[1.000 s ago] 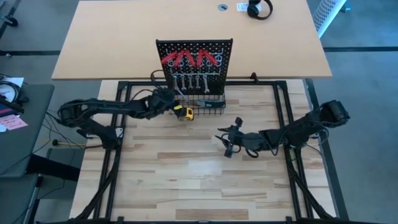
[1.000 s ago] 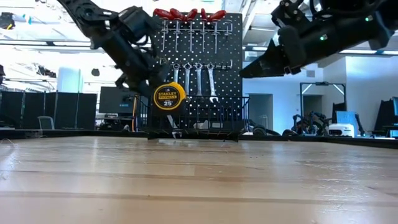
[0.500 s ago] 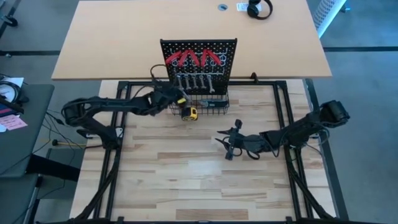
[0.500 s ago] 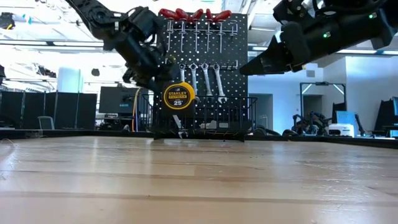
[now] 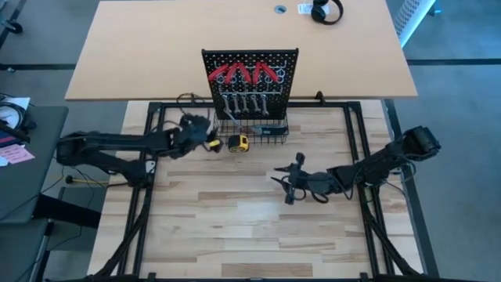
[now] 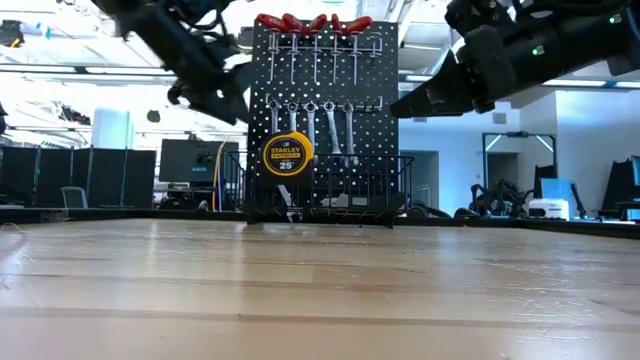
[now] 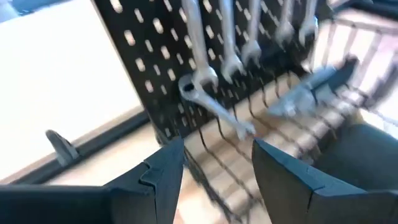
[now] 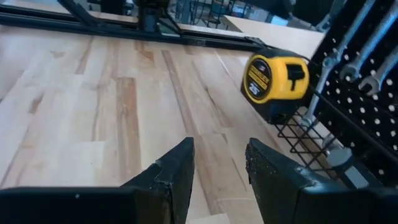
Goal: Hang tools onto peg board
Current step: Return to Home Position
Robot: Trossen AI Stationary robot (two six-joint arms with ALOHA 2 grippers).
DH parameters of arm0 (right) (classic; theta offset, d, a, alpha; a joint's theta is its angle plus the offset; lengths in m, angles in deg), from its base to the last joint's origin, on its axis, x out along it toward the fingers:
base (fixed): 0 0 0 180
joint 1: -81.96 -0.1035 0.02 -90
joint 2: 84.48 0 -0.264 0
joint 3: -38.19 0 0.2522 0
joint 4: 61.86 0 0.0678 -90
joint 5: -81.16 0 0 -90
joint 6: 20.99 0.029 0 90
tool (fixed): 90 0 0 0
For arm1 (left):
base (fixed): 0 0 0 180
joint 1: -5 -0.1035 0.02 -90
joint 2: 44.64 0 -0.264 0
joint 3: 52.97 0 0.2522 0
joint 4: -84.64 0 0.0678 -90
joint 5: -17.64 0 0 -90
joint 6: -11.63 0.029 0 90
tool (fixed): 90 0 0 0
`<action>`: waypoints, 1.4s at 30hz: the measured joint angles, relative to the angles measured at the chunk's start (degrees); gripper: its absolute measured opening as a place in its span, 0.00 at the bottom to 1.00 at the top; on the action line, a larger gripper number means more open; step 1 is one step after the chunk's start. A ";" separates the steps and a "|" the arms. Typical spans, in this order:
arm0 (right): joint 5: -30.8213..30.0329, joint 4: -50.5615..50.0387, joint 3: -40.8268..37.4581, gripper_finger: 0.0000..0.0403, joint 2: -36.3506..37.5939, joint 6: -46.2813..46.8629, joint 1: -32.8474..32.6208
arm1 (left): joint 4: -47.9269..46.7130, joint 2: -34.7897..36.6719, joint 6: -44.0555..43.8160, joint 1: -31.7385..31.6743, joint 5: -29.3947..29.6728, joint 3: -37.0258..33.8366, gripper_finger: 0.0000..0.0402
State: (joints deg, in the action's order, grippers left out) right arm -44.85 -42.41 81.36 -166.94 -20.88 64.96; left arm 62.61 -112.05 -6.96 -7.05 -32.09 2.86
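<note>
Hovering just left of the basket (image 5: pixel 272 135), left tool (image 5: pixel 210 142) narrowly parted, empty. Peg board (image 5: pixel 286 88) upright at far edge of desk (image 5: pixel 235 227): red pliers (image 5: pixel 243 74) top, wrenches (image 5: pixel 244 103) below, tape measure (image 5: pixel 237 142) on basket front. Right tool (image 5: pixel 285 186) mid-desk, narrowly parted, empty.

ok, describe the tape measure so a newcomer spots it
On the upright black peg board, look down to the wire basket at its base. The tape measure sits at the basket's front, left-arm end: the only chunky yellow-and-black thing beside slim silver wrenches and red-handled pliers.
</note>
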 joint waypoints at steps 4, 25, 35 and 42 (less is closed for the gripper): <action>-0.45 -5.19 -0.02 0.38 4.60 1.61 -1.17 | 1.86 4.22 -2.17 6.14 -0.12 -6.39 0.45; 26.80 -29.14 -13.57 0.02 56.34 8.72 11.86 | 1.29 58.81 5.82 25.00 -2.91 -21.64 0.09; 42.09 -16.14 -24.17 0.03 63.37 10.50 19.11 | -5.93 65.50 6.08 25.00 -6.88 -23.57 0.01; 54.75 -5.60 -28.96 0.03 63.28 11.37 21.40 | 13.13 65.61 13.95 24.98 -14.64 -36.15 0.00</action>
State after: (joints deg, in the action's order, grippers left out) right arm 9.90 -48.01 52.40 -103.65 -9.51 86.36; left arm 75.74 -46.44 6.99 17.93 -46.73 -33.29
